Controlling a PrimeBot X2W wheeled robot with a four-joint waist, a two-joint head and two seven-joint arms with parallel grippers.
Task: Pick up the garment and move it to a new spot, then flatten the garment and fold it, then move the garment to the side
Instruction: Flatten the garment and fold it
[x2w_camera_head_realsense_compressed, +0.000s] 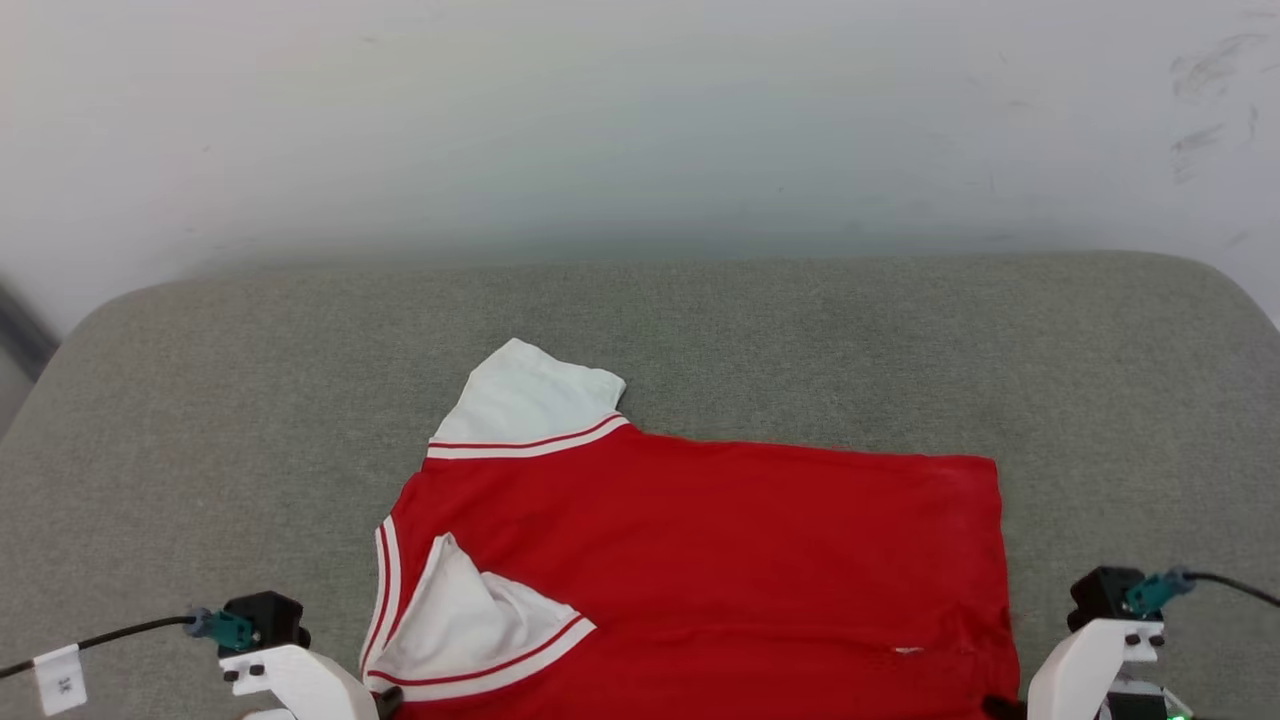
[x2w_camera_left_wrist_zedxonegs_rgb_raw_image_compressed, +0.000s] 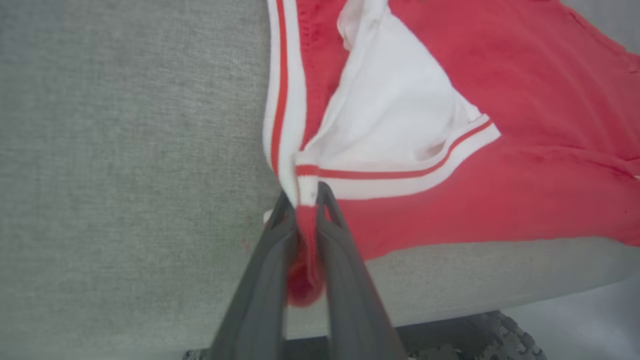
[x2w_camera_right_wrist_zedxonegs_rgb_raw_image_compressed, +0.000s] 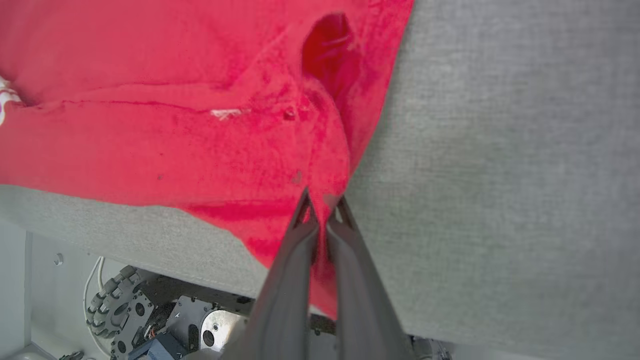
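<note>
In your head view, your left arm (x2w_camera_head_realsense_compressed: 300, 685) at 7 o'clock has a white shell with small dark screws, a black block on top and a teal plug (x2w_camera_head_realsense_compressed: 228, 628). A black cable (x2w_camera_head_realsense_compressed: 120, 633) with a white tag (x2w_camera_head_realsense_compressed: 58, 682) runs from the plug. Your right arm (x2w_camera_head_realsense_compressed: 1085, 670) at 5 o'clock has the same shell, block and plug, plus a green light (x2w_camera_head_realsense_compressed: 1182, 715). Your left gripper (x2w_camera_left_wrist_zedxonegs_rgb_raw_image_compressed: 304, 192) and right gripper (x2w_camera_right_wrist_zedxonegs_rgb_raw_image_compressed: 323, 197) each have two long dark grey fingers (x2w_camera_right_wrist_zedxonegs_rgb_raw_image_compressed: 285, 295). In the right wrist view, a grey wheel (x2w_camera_right_wrist_zedxonegs_rgb_raw_image_compressed: 107, 300) with little rollers shows at 7 o'clock.

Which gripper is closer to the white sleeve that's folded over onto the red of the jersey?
Left. The left gripper pinches the striped trim right beside that sleeve; the right gripper pinches the opposite red corner of the jersey, far from it.
</note>
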